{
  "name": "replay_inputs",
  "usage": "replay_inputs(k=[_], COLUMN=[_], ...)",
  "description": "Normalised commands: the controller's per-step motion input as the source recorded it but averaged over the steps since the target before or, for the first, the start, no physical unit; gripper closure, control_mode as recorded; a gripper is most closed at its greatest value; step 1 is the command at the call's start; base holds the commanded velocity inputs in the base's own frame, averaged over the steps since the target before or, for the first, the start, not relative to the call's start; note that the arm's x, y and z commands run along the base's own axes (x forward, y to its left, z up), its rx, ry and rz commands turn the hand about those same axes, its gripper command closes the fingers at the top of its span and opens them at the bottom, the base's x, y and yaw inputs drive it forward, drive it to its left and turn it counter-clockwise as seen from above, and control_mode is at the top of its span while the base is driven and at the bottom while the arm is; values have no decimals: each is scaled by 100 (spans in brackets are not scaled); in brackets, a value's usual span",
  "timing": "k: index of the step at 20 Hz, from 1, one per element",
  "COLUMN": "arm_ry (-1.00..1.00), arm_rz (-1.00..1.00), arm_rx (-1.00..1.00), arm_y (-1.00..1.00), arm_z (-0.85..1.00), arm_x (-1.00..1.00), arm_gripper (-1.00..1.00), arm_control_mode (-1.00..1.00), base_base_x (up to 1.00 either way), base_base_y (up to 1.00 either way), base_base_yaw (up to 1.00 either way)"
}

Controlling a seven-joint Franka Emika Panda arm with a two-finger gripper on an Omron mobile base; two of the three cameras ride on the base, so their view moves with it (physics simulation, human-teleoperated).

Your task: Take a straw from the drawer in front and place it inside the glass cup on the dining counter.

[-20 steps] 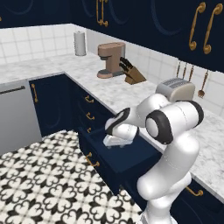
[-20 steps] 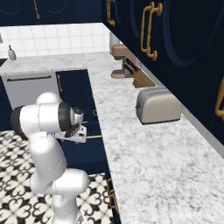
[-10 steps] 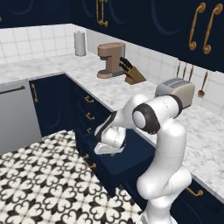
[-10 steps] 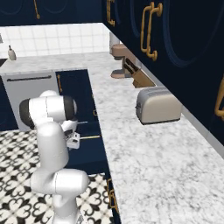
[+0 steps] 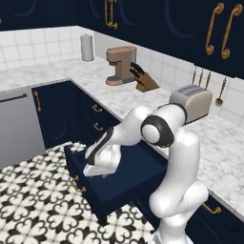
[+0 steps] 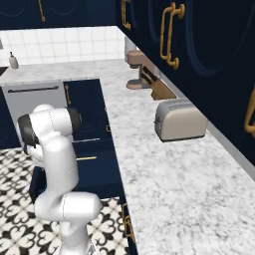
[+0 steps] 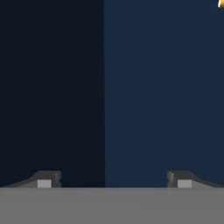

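Observation:
The navy-blue drawer [image 5: 138, 183] stands pulled out over the floor, with its brass handle [image 5: 76, 179] on the front panel. My gripper [image 5: 94, 171] is lowered into it near the left end, pointing down. In the hand view my gripper [image 7: 113, 179] is open, its fingertips [image 7: 44, 183] wide apart over the bare navy drawer bottom, with nothing between them. A small yellow tip [image 7: 221, 3] shows at the top right corner. In the right base view a thin yellow straw-like line [image 6: 87, 158] lies in the drawer [image 6: 102, 172]. The glass cup and the dining counter are out of view.
A marble worktop [image 5: 224, 143] runs above the drawer, carrying a toaster [image 5: 191, 102], a knife block [image 5: 143, 82], a coffee machine [image 5: 120, 64] and a paper roll [image 5: 86, 46]. A dishwasher [image 5: 16, 126] stands at the left. Patterned floor tiles [image 5: 38, 209] lie in front.
The arm has swung down and forward, and the hand, already down in the drawer, has moved toward its front left part.

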Motion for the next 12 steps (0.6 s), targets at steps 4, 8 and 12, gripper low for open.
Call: replay_inputs(k=[4,8,12], arm_ry=[-3,-4,0], arm_rz=[-1,-2,-3], arm_rx=[-1,-8,-14], arm_y=[10,-39,-69], arm_z=[50,76,59], arm_x=[-1,0,13], arm_gripper=[-100,-100,-100], arm_control_mode=[-100,-100,-100], base_base_x=[0,0,0], base_base_y=[0,0,0], base_base_yaw=[0,0,0])
